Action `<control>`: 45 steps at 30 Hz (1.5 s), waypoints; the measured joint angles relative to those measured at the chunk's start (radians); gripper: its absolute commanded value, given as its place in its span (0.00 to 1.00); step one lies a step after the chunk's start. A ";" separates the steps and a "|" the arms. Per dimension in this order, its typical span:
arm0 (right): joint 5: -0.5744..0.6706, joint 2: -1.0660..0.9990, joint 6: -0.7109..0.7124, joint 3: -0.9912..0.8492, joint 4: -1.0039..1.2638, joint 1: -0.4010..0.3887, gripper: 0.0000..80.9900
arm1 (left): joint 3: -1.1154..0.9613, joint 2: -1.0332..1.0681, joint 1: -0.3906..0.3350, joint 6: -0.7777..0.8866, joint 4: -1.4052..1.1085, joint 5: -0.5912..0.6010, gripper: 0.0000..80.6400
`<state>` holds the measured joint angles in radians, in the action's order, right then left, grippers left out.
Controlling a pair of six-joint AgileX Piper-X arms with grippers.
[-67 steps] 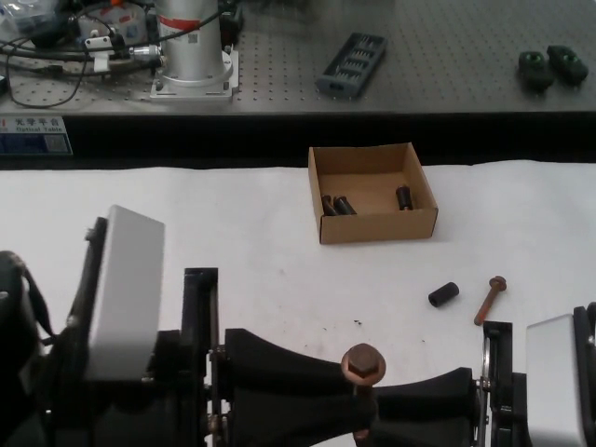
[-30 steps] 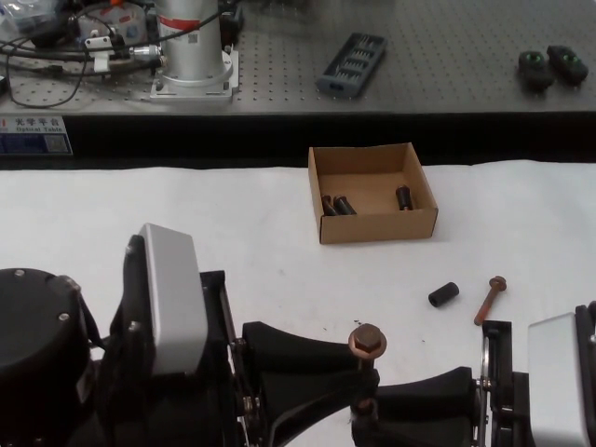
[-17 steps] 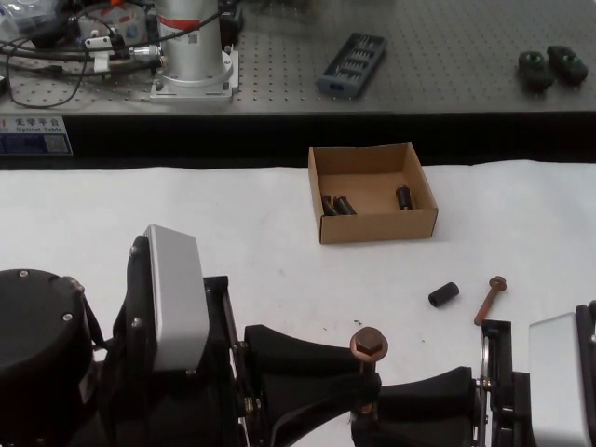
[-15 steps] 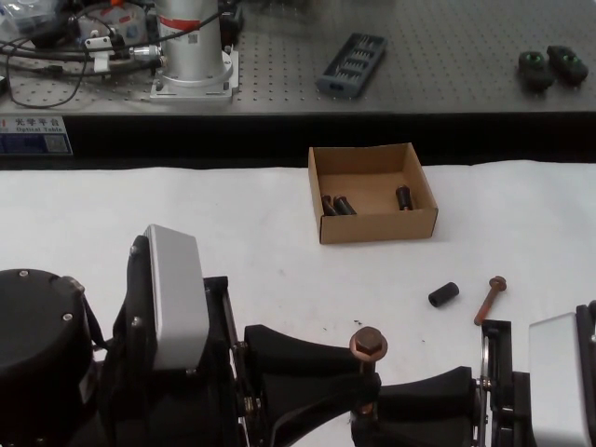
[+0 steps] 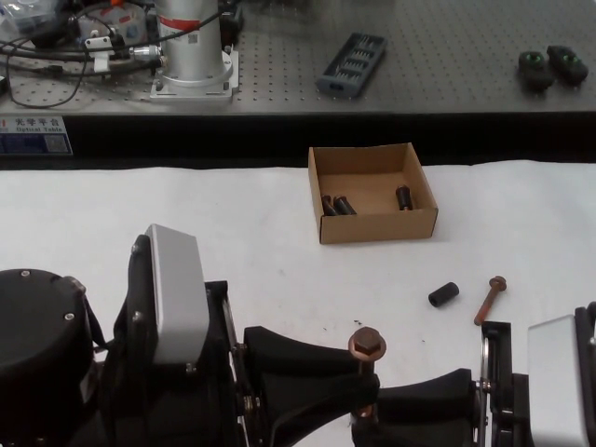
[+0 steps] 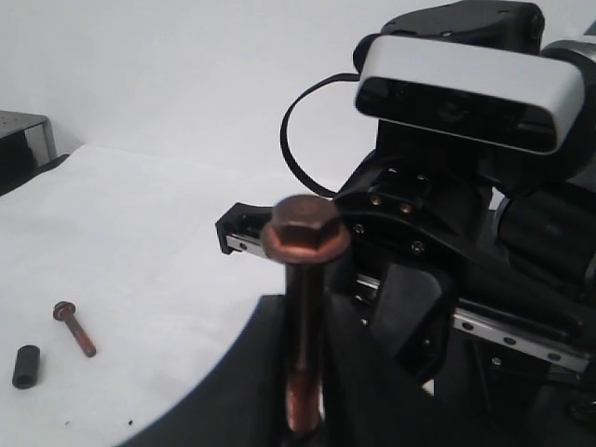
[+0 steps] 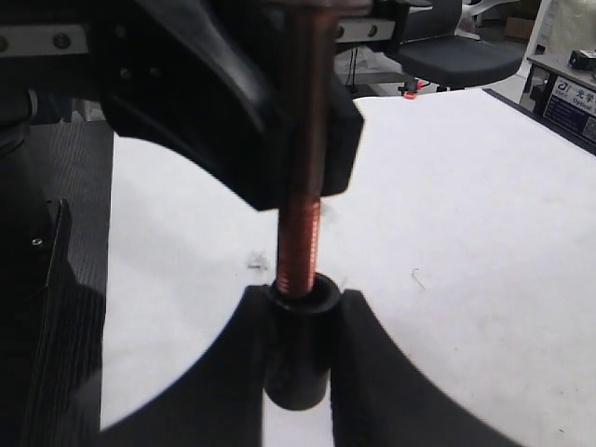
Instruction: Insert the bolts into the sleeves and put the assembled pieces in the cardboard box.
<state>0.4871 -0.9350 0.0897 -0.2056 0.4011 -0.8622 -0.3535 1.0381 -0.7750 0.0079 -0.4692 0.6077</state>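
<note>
The bolt [image 6: 300,312] stands upright, head on top, gripped along its shank by the left hand [image 6: 300,396]. Its threaded tip sits just inside the mouth of the sleeve [image 7: 300,349], which the right hand [image 7: 300,377] clamps from both sides beneath it. Most of the thread is bare above the sleeve's rim, so I judge this insertion as begun but far from seated. The pair hangs above the near edge of the white surface [image 5: 186,214], well apart from the cardboard box [image 5: 377,227].

Three dark pieces [image 5: 338,205] already lie in the box; whether each carries a bolt is too small to tell. Between the box and the hands, a loose sleeve [image 5: 443,294] and a loose bolt [image 5: 490,299] lie near each other, unjoined. Left to do, as I read it: push this bolt home, box it, then assemble and box the last pair.
</note>
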 measured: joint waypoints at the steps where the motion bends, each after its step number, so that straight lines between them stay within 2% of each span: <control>1: 0.000 0.000 0.000 -0.001 0.000 0.000 0.07 | 0.000 0.000 0.000 0.000 0.004 0.000 0.01; 45: 0.020 0.000 0.008 0.003 0.043 -0.002 0.07 | -0.002 0.000 -0.003 0.015 0.084 -0.018 0.01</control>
<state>0.5067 -0.9350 0.0982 -0.2023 0.4437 -0.8647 -0.3552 1.0381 -0.7775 0.0226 -0.3853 0.5899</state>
